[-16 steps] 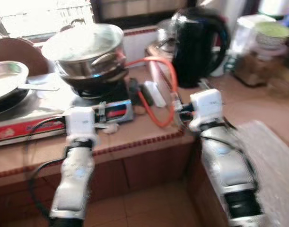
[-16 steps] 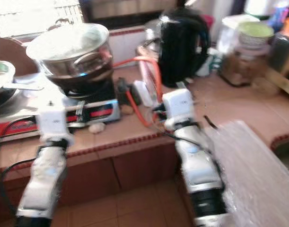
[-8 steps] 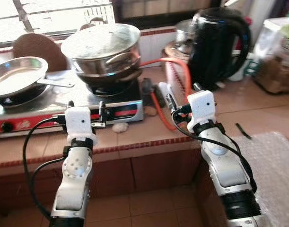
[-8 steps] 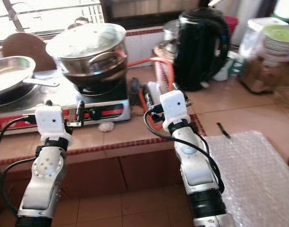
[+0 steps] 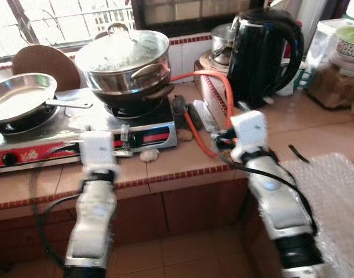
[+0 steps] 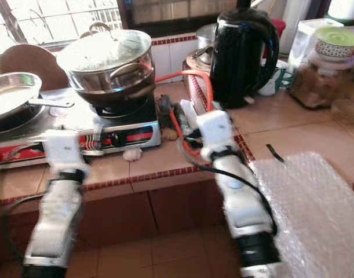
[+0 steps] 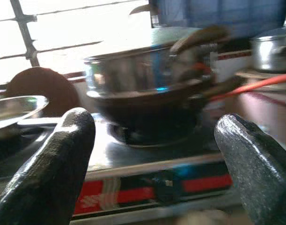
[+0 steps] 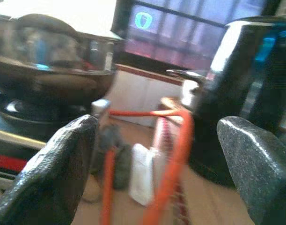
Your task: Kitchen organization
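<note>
Two pincers, left pincer (image 7: 152, 154) and right pincer (image 8: 157, 159), both released, hover at the tiled worktop's (image 5: 182, 165) near edge; lidded pot (image 5: 127, 58) sits on the stove (image 5: 78, 130), kettle (image 5: 263, 52) far right.

left gripper (image 7: 154, 140) — fingers spread, arm raised forward | right gripper (image 8: 157, 140) — fingers spread, arm raised forward
</note>
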